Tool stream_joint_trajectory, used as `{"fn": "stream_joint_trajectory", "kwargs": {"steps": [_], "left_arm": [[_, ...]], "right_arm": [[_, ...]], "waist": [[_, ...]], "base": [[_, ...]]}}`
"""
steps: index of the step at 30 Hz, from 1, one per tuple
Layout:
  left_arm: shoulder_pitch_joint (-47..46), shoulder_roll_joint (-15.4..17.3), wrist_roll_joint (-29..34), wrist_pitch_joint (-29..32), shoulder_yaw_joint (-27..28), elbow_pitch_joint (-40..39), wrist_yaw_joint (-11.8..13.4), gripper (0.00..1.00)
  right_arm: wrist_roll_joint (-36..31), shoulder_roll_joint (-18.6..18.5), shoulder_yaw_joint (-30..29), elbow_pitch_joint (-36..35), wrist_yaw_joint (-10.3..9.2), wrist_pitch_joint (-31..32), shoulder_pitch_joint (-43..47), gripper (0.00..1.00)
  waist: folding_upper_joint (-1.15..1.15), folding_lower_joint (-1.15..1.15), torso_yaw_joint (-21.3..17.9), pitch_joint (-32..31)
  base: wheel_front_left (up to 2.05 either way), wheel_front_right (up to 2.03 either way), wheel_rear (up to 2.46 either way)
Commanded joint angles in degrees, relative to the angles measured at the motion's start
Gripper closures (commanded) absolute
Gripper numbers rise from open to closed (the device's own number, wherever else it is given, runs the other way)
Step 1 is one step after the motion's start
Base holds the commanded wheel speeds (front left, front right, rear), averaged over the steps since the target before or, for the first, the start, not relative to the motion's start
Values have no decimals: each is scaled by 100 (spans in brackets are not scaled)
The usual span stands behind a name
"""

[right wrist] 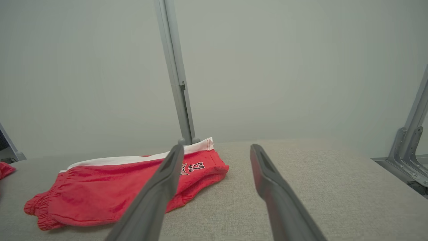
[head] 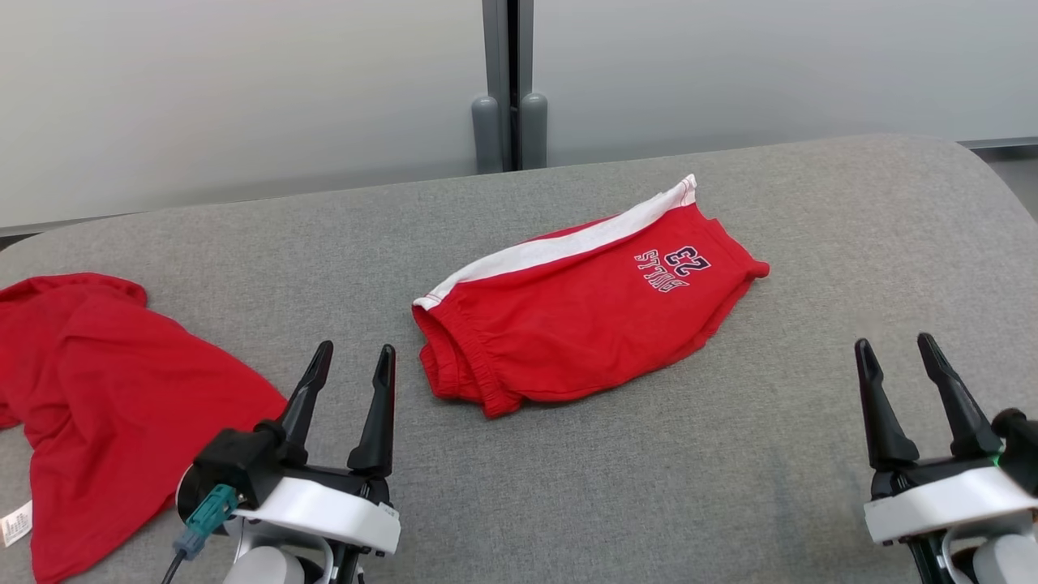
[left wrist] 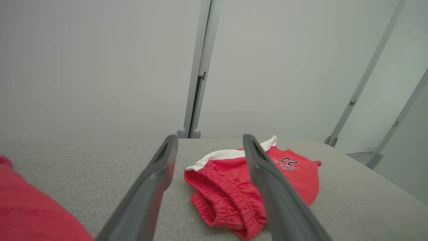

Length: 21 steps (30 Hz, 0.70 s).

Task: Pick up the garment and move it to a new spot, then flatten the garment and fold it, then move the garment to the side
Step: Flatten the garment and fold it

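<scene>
Left tool [head: 355, 347] and right tool [head: 892, 339] both gape wide and empty, and the red shorts [head: 584, 324] lie doubled over on the bench [head: 730, 470] just in front of the grey post [head: 509, 122]. I'd pinch the waistband end and the leg end together so the layers don't slip. The bench is grey woven fabric, pale panels [head: 243, 97] flank the post, and another red garment [head: 105, 405] sits off to its left.

number: "23" is printed on the red shorts [head: 584, 324], upside down
word: "BULLS" is set beside it
tag: white tag [head: 16, 523] on the red shirt [head: 122, 405], can't be read
</scene>
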Motion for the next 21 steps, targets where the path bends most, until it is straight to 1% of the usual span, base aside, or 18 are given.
{"fn": "stream_joint_trajectory", "kwargs": {"steps": [1,3,7,11,13,17,19,21], "left_arm": [[48,14,78,-2,57,-63,-38,0],[101,-2,126,-2,120,-129,-59,0],[-17,-13,7,-2,4,-225,-74,0],[-135,-14,2,-1,-193,-220,-80,0],[-137,-8,-67,-2,-261,-197,-32,0],[-199,-14,-275,-2,-431,-270,31,0],[-222,-10,-334,-2,-521,-304,56,0],[-241,-10,-372,-2,-593,-302,111,0]], "right_arm": [[-69,44,-82,-39,-7,-5,81,0],[-146,104,-168,-75,-7,-5,175,0],[-293,198,-312,70,-8,-6,224,0],[-115,325,-493,383,-8,-5,58,0],[23,354,-559,614,-7,38,-45,0],[587,484,-656,945,-7,358,-311,0],[1076,591,-726,1046,-7,603,-442,0],[1481,592,-844,1145,-7,806,-598,0]], "waist": [[0,0,12,6],[0,0,53,31],[0,0,178,126],[0,0,373,229],[0,0,495,265],[0,0,772,371],[0,0,905,415],[0,0,1032,478]], "base": [[0,0,0],[0,0,0],[0,0,0],[0,0,0],[0,0,0],[0,0,0],[0,0,0],[0,0,0]]}}
